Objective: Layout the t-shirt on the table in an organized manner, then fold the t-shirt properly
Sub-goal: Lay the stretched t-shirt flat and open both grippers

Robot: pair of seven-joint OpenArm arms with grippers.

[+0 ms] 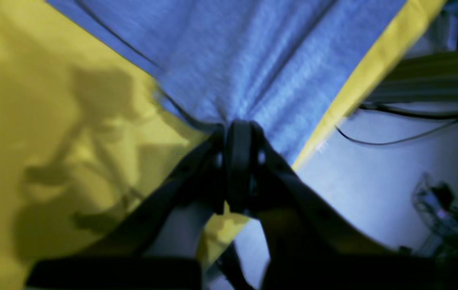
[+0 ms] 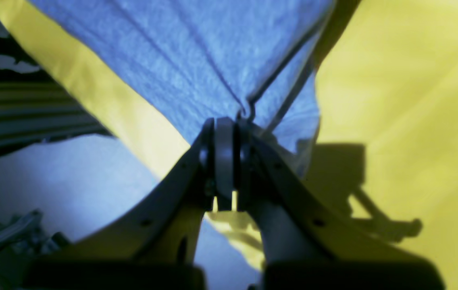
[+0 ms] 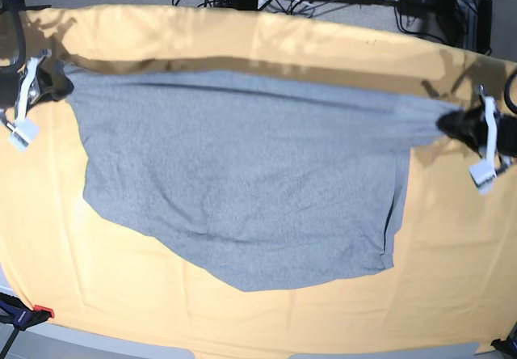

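Because the t-shirt [image 3: 242,189] is held only by two small pinches of fabric at opposite ends of its far edge, the main risk is a slip. The left tool [image 1: 239,125] is clamped tight on a gathered corner of cloth, and the right tool [image 2: 225,121] is clamped the same way on the opposite corner. Creases radiate from each pinch, which indicates tension along the stretched edge. If either arm pulls further outward, the fabric can slide out of that tool, and the edge would collapse unevenly onto the worktop [image 3: 452,278]. Unequal pull between the two arms would skew the garment and leave it crooked for folding. Both pinch points also lie near the far edge of the worktop, as the wrist views show, so a released corner could drop over that edge.

The garment is heather grey and shows a plain side; no lettering is visible. It lies spread across the middle of the yellow-orange worktop, with its far edge drawn nearly straight between the two tools. Its near edge is irregular and curved. A doubled strip runs down the side nearer the left tool.
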